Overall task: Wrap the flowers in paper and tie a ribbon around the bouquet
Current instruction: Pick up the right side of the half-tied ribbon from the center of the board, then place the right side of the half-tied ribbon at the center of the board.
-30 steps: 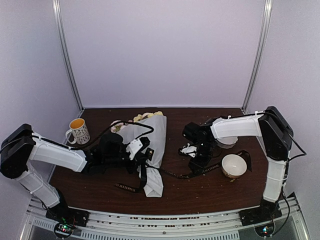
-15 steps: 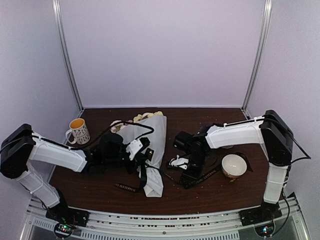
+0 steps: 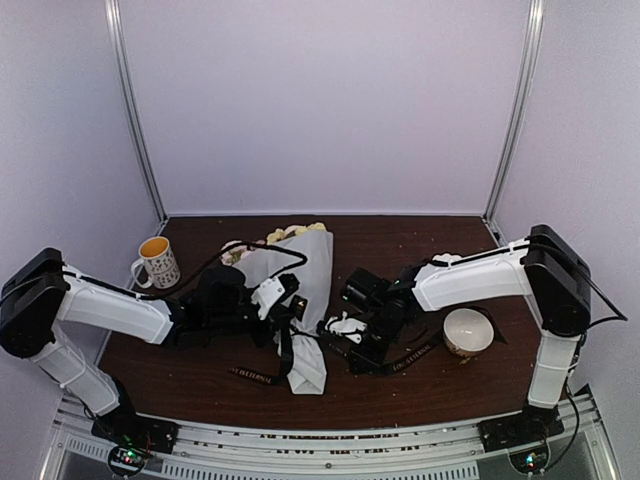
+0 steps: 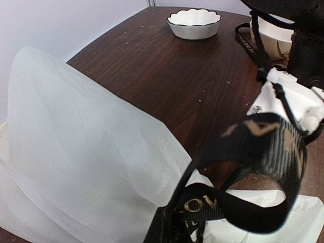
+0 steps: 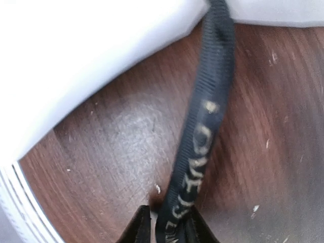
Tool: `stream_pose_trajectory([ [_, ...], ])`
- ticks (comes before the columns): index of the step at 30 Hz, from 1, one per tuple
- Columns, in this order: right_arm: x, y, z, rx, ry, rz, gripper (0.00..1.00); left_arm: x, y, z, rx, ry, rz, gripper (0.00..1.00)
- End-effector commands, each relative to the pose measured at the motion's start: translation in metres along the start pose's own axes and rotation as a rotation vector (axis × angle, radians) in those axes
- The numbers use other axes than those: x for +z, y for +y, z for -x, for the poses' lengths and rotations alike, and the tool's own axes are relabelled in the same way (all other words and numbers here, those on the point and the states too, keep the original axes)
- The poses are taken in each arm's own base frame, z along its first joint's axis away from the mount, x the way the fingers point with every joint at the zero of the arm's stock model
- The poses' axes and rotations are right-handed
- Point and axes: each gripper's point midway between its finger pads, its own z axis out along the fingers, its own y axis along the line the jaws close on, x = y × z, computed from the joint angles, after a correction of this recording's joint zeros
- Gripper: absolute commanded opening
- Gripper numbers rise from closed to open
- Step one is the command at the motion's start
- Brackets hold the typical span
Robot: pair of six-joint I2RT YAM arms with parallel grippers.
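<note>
The bouquet (image 3: 305, 300) lies on the dark wooden table (image 3: 420, 240) left of centre. Its wide end points toward the back wall, where yellow and pale flowers (image 3: 288, 235) peek out, and its narrow folded foot lies nearest the arm bases. The left arm reaches in from the left, and the left gripper (image 3: 286, 314) sits over the middle of the cone. Its fingers are fully closed, and the black ribbon (image 4: 263, 147) rises from the bottom edge of the left wrist view in a loose loop over the pale paper (image 4: 86, 152), so it appears pinched there, though the fingertips themselves are out of sight. From that loop the ribbon runs across the table to the right gripper (image 5: 167, 228), low beside the cone's right edge. There the two dark fingertips (image 5: 140, 227) stand narrowly apart with the strip caught between them; faint gold lettering shows along the strip as it stretches up to the paper's edge. Another length of ribbon trails on the wood on the near left side of the cone's foot. A patterned mug (image 3: 157, 262) holding orange liquid stands well to the left, a white bowl (image 3: 467, 331) sits just in front of the right arm, and a scalloped white dish (image 4: 194, 23) stands farther back.
</note>
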Motion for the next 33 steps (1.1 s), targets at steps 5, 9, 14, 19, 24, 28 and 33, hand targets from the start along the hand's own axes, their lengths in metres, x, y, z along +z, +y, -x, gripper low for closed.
stream_pose_trajectory([
  [5, -0.016, -0.021, 0.016, 0.076, -0.097, -0.048, 0.00, -0.011, 0.005, 0.016, 0.020, -0.064, 0.038, 0.00],
  [9, -0.054, -0.024, 0.067, 0.128, -0.233, 0.014, 0.00, -0.012, 0.005, 0.016, 0.031, -0.067, 0.041, 0.00],
  [14, -0.088, -0.005, 0.130, 0.134, -0.370, 0.156, 0.00, -0.012, 0.005, 0.012, 0.039, -0.057, 0.048, 0.00],
  [19, -0.101, -0.010, 0.171, 0.201, -0.448, 0.178, 0.02, -0.011, 0.001, 0.009, 0.047, -0.051, 0.037, 0.00],
  [24, -0.109, -0.025, 0.221, 0.324, -0.568, 0.205, 0.13, -0.011, -0.002, 0.011, 0.046, -0.057, 0.032, 0.00],
  [28, -0.102, -0.045, 0.238, 0.396, -0.595, 0.183, 0.45, -0.012, -0.002, 0.011, 0.043, -0.056, 0.034, 0.00],
  [33, -0.130, -0.070, 0.222, 0.402, -0.610, 0.120, 0.66, -0.012, -0.003, 0.010, 0.040, -0.057, 0.026, 0.00],
])
